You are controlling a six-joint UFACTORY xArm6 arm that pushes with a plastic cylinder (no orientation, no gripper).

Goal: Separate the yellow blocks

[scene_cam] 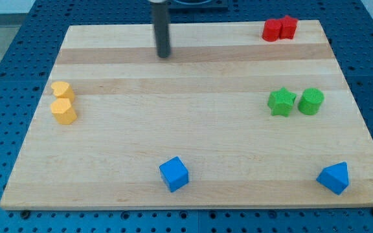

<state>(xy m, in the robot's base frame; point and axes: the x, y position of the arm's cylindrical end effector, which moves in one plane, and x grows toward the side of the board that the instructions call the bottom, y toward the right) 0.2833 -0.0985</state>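
Two yellow blocks sit touching at the view's left edge of the wooden board (193, 129): a yellow heart-like block (63, 90) above a yellow hexagonal block (63, 111). My tip (165, 55) rests on the board near the view's top, well to the upper right of both yellow blocks and apart from every block.
Two red blocks (280, 29) touch at the view's top right. A green star (282, 101) and a green cylinder (311, 101) sit side by side at the right. A blue cube (174, 173) lies at bottom centre, a blue wedge-like block (334, 177) at bottom right.
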